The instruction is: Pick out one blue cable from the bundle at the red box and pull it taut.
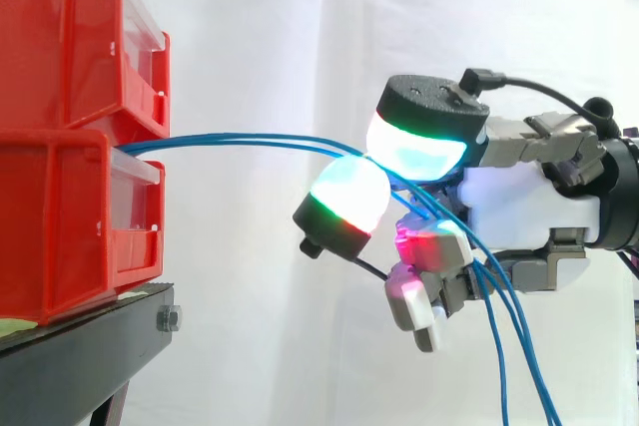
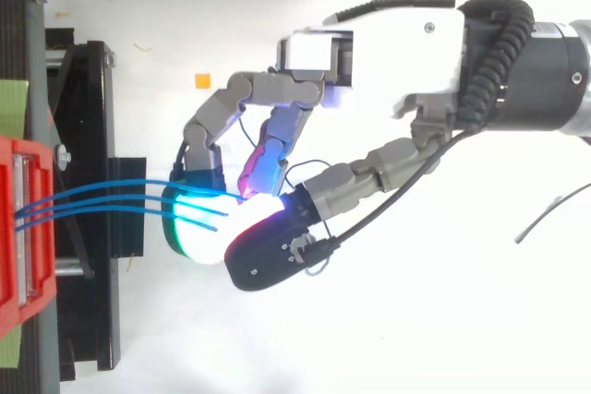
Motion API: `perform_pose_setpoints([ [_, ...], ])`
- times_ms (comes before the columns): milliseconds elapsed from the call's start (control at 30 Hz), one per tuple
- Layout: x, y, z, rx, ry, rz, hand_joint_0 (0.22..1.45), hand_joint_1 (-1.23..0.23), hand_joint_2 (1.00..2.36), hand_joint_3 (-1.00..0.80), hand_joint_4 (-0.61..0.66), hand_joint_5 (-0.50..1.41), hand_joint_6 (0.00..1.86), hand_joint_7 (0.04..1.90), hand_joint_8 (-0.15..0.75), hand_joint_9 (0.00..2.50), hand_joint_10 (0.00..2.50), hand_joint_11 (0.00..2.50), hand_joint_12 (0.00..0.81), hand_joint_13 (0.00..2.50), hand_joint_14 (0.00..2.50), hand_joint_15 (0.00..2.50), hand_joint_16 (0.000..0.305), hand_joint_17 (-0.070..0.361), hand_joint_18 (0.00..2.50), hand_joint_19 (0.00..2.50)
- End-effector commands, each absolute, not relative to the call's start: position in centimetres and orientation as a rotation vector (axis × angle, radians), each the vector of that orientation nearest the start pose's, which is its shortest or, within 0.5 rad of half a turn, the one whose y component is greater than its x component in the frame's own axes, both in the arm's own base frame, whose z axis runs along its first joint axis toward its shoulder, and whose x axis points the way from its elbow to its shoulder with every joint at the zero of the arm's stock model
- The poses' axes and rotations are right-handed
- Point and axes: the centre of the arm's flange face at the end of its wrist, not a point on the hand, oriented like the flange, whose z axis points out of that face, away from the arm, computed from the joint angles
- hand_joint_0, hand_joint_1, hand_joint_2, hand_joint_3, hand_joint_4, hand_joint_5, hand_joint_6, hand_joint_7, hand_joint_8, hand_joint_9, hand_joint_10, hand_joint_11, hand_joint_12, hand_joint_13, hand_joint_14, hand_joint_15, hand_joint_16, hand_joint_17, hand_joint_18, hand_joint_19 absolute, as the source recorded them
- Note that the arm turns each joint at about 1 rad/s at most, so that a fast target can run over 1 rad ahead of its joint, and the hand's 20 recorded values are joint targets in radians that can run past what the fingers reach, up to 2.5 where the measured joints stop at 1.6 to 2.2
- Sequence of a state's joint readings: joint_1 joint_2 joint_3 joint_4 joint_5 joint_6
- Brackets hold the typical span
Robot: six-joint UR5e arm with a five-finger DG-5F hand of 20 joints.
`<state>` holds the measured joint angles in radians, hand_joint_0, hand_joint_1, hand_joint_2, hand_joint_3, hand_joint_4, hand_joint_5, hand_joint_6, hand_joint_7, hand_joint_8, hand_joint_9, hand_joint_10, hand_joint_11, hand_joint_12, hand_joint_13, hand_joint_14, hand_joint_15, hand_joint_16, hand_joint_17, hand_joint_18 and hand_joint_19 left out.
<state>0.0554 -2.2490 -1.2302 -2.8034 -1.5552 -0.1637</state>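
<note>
noting the setting first: white curtain [image 1: 260, 27] behind everything, and a black stand [image 1: 90, 331] at the left edge carrying two red bins, the upper red bin [image 1: 70, 37] stacked on the lower red bin [image 1: 60, 226]. a bolt [image 1: 168, 319] sits in the stand's front edge. from above, the ground under the work is plain white, with a small orange square [image 2: 201, 80] lying on it near the stand and a strip of green tape [image 2: 14, 89] at the far left.

blue cables [image 1: 250, 140] leave the front of the bins about where the upper one meets the lower one. top view shows three strands [image 2: 102, 198], side by side and nearly parallel. long axis: close to level, running from the bins out to the hand, with a slight upward bow in the side view, not dead straight. the strands spread slightly apart as they near the hand. past the hand they turn steeply down and run off the bottom edge of the side view, to the right.

hand [image 1: 529, 202] comes in from the right, well clear of the bins. two large fingertips [image 1: 419, 142], glowing white-cyan with green rims, are pressed together with the cables passing between them, so it is clamped on the cables. cannot tell how many strands are actually pinched. the lower fingers are curled under, glowing magenta-red.
</note>
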Motion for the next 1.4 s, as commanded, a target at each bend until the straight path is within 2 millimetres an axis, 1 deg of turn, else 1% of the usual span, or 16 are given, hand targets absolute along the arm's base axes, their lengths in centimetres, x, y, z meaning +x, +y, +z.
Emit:
perform_pose_setpoints([
  [0, 74.3, -9.1, 26.4, 1.143, 1.267, 1.195, 0.66, -0.77, 1.02, -0.14, -0.11, -0.17, 0.91, 0.92, 0.321, 1.24, 0.03, 0.88, 0.398, 1.04, 0.02, 0.51, 0.053, 0.119, 0.91, 0.64],
  [167, 74.3, -9.0, 26.3, 1.158, 1.262, 1.208, 0.66, -0.77, 1.02, -0.15, -0.11, -0.18, 0.91, 0.91, 0.311, 1.24, 0.03, 0.89, 0.396, 1.04, 0.02, 0.52, 0.052, 0.116, 0.9, 0.65],
  [267, 74.3, -9.1, 26.2, 1.16, 1.262, 1.206, 0.66, -0.77, 1.02, -0.16, -0.1, -0.18, 0.91, 0.91, 0.333, 1.23, 0.03, 0.85, 0.39, 1.04, 0.02, 0.52, 0.051, 0.115, 0.9, 0.64],
  [333, 74.3, -9.1, 26.2, 1.161, 1.263, 1.208, 0.66, -0.77, 1.02, -0.16, -0.09, -0.18, 0.91, 0.91, 0.378, 1.1, 0.02, 0.65, 0.391, 1.04, 0.02, 0.5, 0.051, 0.116, 0.9, 0.63],
  [467, 74.2, -9.2, 26.1, 1.161, 1.262, 1.207, 0.66, -0.76, 1.02, -0.17, -0.09, -0.18, 0.91, 0.9, 0.408, 1.06, 0.02, 0.51, 0.385, 1.04, 0.02, 0.5, 0.051, 0.115, 0.9, 0.63],
  [533, 74.0, -9.2, 25.6, 1.168, 1.269, 1.205, 0.66, -0.76, 1.02, -0.17, -0.08, -0.18, 0.91, 0.9, 0.435, 1.01, 0.01, 0.37, 0.386, 1.05, 0.02, 0.49, 0.051, 0.116, 0.91, 0.63],
  [567, 73.8, -9.2, 25.2, 1.174, 1.27, 1.207, 0.66, -0.76, 1.02, -0.18, -0.07, -0.18, 0.91, 0.9, 0.438, 1.01, 0.01, 0.35, 0.384, 1.04, 0.02, 0.48, 0.051, 0.115, 0.91, 0.63],
  [633, 73.8, -9.3, 25.1, 1.176, 1.26, 1.214, 0.66, -0.76, 1.02, -0.18, -0.06, -0.18, 0.91, 0.89, 0.457, 1.02, 0.01, 0.26, 0.384, 1.04, 0.02, 0.45, 0.051, 0.116, 0.91, 0.62],
  [833, 74.0, -9.4, 25.3, 1.177, 1.23, 1.229, 0.66, -0.74, 1.02, -0.19, -0.03, -0.19, 0.92, 0.87, 0.49, 1.04, 0.0, 0.1, 0.387, 1.02, 0.02, 0.39, 0.053, 0.119, 0.92, 0.6],
  [1000, 74.1, -9.3, 25.5, 1.174, 1.221, 1.23, 0.66, -0.74, 1.02, -0.21, 0.0, -0.19, 0.92, 0.86, 0.517, 1.14, 0.0, 0.08, 0.385, 1.03, 0.02, 0.39, 0.054, 0.121, 0.92, 0.59],
  [1100, 74.1, -9.5, 25.5, 1.175, 1.217, 1.227, 0.66, -0.73, 1.02, -0.22, 0.03, -0.19, 0.92, 0.85, 0.525, 1.26, 0.01, 0.21, 0.392, 1.02, 0.02, 0.39, 0.054, 0.122, 0.91, 0.59],
  [1200, 74.1, -9.4, 25.4, 1.177, 1.217, 1.227, 0.66, -0.72, 1.02, -0.22, 0.04, -0.19, 0.92, 0.84, 0.514, 1.33, 0.01, 0.31, 0.395, 1.02, 0.02, 0.4, 0.054, 0.122, 0.9, 0.6],
  [1267, 74.1, -9.4, 25.4, 1.182, 1.214, 1.232, 0.65, -0.72, 1.02, -0.24, 0.05, -0.2, 0.92, 0.85, 0.508, 1.39, 0.02, 0.41, 0.396, 1.02, 0.02, 0.41, 0.055, 0.123, 0.89, 0.6],
  [1300, 74.1, -9.5, 25.4, 1.186, 1.211, 1.234, 0.65, -0.71, 1.02, -0.24, 0.06, -0.2, 0.92, 0.85, 0.489, 1.44, 0.02, 0.53, 0.403, 1.02, 0.02, 0.42, 0.055, 0.124, 0.89, 0.6],
  [1333, 74.1, -9.5, 25.4, 1.187, 1.21, 1.235, 0.65, -0.71, 1.02, -0.24, 0.07, -0.2, 0.92, 0.85, 0.481, 1.46, 0.02, 0.59, 0.405, 1.02, 0.02, 0.42, 0.055, 0.124, 0.88, 0.61],
  [1367, 74.1, -9.4, 25.4, 1.191, 1.207, 1.238, 0.65, -0.71, 1.02, -0.25, 0.07, -0.2, 0.92, 0.85, 0.479, 1.48, 0.02, 0.61, 0.402, 1.02, 0.02, 0.43, 0.055, 0.125, 0.88, 0.61],
])
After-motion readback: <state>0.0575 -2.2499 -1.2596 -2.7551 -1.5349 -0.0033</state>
